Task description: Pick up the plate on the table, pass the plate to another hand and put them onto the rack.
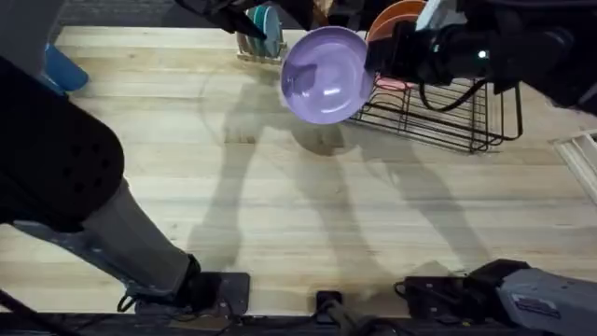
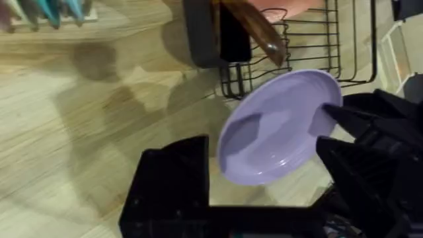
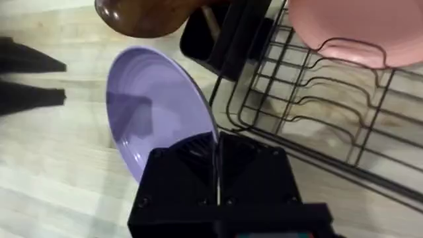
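Note:
The lavender plate (image 1: 325, 75) hangs tilted in the air above the table (image 1: 280, 205), just left of the black wire rack (image 1: 457, 117). My right gripper (image 1: 373, 63) is shut on the plate's rim on the side nearest the rack. In the right wrist view the plate (image 3: 155, 112) runs edge-on between the right gripper's (image 3: 215, 152) fingers. My left gripper (image 3: 43, 79) stands open a short way off the plate's far side, touching nothing. In the left wrist view the plate (image 2: 277, 125) lies ahead, with the right gripper (image 2: 334, 125) clamped on its rim.
A pink plate (image 3: 344, 26) and an orange plate (image 1: 396, 17) stand in the rack's slots. A black utensil cup (image 3: 211, 39) with a brown wooden spoon (image 3: 145, 16) hangs on the rack's left side. A small wooden holder with teal plates (image 1: 261, 33) stands at the back.

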Action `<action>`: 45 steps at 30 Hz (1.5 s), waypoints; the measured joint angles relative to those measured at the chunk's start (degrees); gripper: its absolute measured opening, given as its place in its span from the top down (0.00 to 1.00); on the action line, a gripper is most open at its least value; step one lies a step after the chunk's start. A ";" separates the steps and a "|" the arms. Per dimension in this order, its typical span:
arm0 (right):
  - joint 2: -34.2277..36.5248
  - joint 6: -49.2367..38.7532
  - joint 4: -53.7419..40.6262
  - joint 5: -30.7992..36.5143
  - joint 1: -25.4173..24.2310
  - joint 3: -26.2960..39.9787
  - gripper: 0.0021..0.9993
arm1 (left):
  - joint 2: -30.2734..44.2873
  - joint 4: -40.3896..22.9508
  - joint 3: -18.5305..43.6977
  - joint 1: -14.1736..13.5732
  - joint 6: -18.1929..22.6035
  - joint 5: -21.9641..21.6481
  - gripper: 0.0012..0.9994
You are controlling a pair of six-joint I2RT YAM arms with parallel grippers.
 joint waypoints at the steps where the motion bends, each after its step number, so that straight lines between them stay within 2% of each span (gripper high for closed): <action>1: -0.14 -1.28 -0.02 0.00 -0.30 0.00 0.97 | -0.01 -0.05 0.00 0.37 -0.02 -0.33 0.00; 7: -5.35 -12.02 0.02 0.49 -2.57 0.00 0.97 | 0.00 -0.25 0.02 3.44 -0.02 -1.26 0.00; 12: -10.75 -18.67 0.24 4.99 -5.78 0.00 0.97 | 0.01 -0.25 0.01 6.02 -0.02 -1.44 0.00; 18: -12.12 -27.00 4.82 8.50 -10.38 0.00 0.97 | 0.01 0.07 0.02 8.23 -0.02 -1.46 0.00; 19: -12.14 -30.81 7.39 9.03 -11.91 0.02 0.97 | -0.01 0.23 0.02 8.78 -0.02 -1.46 0.00; 27: -12.12 -38.93 12.11 9.29 -15.81 0.02 0.97 | 0.00 0.93 0.02 9.01 -0.01 -1.48 0.00; 35: -7.33 -51.51 21.10 9.44 -16.32 0.02 0.97 | 0.00 2.17 0.02 9.02 -0.02 -1.64 0.00; 36: -4.38 -59.01 21.74 9.42 -16.32 0.02 0.97 | -0.01 2.15 0.02 9.02 -0.02 -2.20 0.00; 45: 1.12 -75.41 21.95 5.17 -16.32 0.02 0.97 | 0.01 2.15 0.02 9.02 -0.02 -2.55 0.00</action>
